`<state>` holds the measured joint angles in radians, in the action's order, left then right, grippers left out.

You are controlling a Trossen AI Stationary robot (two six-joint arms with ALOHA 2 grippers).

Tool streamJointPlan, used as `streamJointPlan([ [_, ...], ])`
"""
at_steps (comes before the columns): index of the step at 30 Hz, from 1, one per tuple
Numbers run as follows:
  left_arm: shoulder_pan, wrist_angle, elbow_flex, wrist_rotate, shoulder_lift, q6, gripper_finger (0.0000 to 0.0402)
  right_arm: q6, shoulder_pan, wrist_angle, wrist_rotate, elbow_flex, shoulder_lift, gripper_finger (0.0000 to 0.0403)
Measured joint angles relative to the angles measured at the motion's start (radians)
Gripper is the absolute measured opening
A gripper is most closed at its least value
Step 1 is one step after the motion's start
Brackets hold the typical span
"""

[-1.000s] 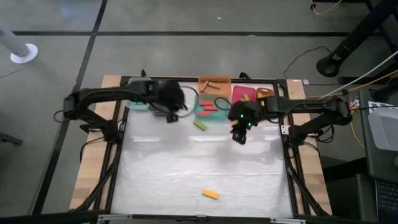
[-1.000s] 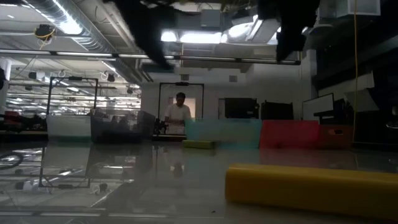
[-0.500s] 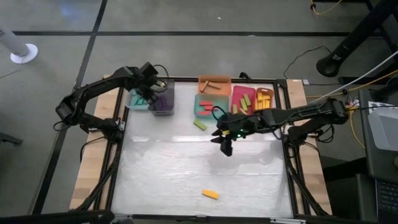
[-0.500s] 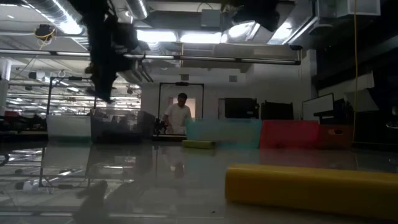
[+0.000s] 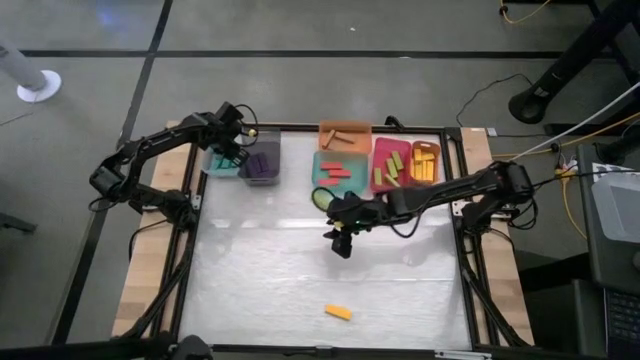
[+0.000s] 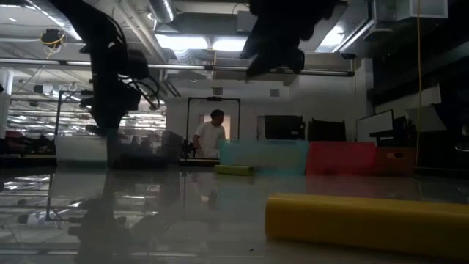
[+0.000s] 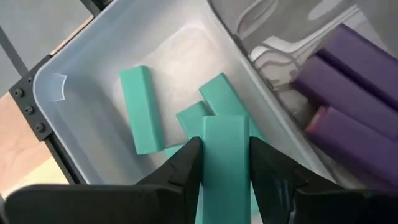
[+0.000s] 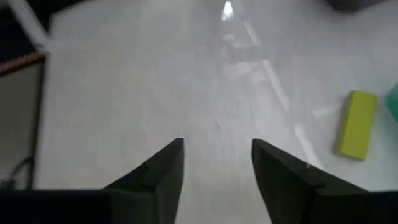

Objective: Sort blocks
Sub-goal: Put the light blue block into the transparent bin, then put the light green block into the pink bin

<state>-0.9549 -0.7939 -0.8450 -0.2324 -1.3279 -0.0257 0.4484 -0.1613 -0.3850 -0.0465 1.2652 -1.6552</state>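
Left gripper (image 7: 219,163) grips one flat teal block (image 7: 224,158) above at least four more teal blocks (image 7: 142,109); right gripper (image 8: 214,158) gapes empty near one olive-green block (image 8: 356,124).

Bins (image 5: 350,165) along table's far edge, one block (image 5: 338,312) near front

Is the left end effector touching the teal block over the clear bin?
Touching. In the left wrist view, the left end effector has both fingers pressed against the sides of the teal block, no gap visible, above the clear bin.

Grey floor (image 5: 300,60), ceiling strip lights (image 6: 220,44) (bright), doorway (image 6: 212,121)
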Motion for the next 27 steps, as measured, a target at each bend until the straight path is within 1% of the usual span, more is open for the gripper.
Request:
streamJointPlan([
  [2,-0.005,0.007,0.008,-0.001,0.000,-0.006,0.0115,0.000,0.000,0.002,-0.035,0.000,-0.025,0.0208],
  [6,-0.002,0.038,0.015,-0.013,0.000,0.008,0.0155,-0.001,0.015,0.001,-0.120,0.000,-0.078,0.0246],
  [9,-0.002,0.044,0.017,-0.015,0.000,0.023,0.0181,-0.006,0.044,0.002,-0.138,0.000,-0.118,0.0261],
  [12,-0.002,0.044,0.017,-0.015,0.000,0.027,0.0196,-0.007,0.079,0.001,-0.138,0.000,-0.160,0.0265],
  [17,-0.002,0.045,0.017,-0.015,0.000,0.030,0.0197,-0.001,0.140,0.003,-0.138,0.000,-0.216,0.0266],
  [21,-0.002,0.044,0.017,-0.014,0.000,0.030,0.0194,0.047,0.178,0.011,-0.137,0.000,-0.251,0.0266],
  [27,-0.002,0.044,0.017,-0.014,0.000,0.016,0.0194,0.056,0.197,0.047,-0.137,0.000,-0.297,0.0266],
])
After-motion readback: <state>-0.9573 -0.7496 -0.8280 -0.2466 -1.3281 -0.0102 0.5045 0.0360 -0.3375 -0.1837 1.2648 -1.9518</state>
